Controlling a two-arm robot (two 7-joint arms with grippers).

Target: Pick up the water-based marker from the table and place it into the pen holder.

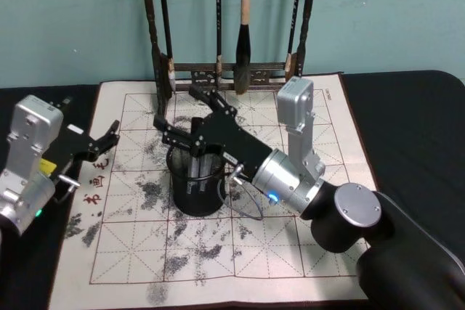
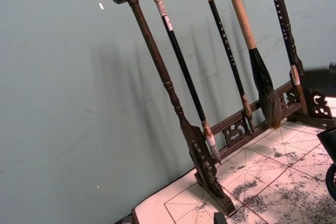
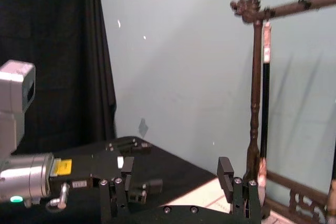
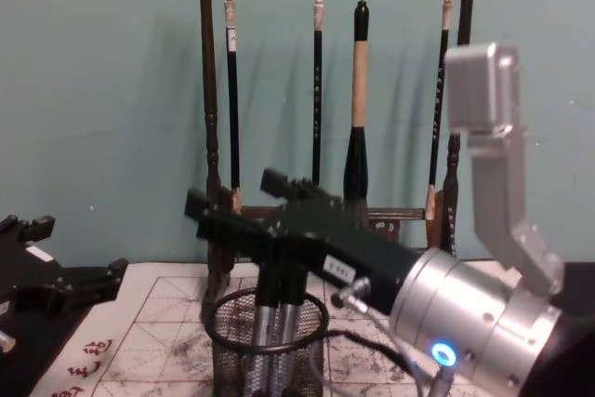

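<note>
Chest view: right pincer [image 4: 244,200], fingers apart, hovers above the black wire-mesh pen holder [image 4: 265,346], grey marker barrels [image 4: 279,309] standing upright inside.

black mesh pen holder [image 1: 195,186]; ink-smudged red-gridded mat [image 1: 290,248]; teal wall [image 1: 73,19]

My head camera looks steeply down on the calligraphy mat [image 1: 218,252], with the brush rack [image 1: 232,70] at the far edge. My chest camera sits low and near, facing forward at the same rack [image 4: 209,90] and the pen holder [image 4: 265,350]. Both wrist cameras face the teal wall [image 2: 63,103], each catching the rack from the side.
</note>
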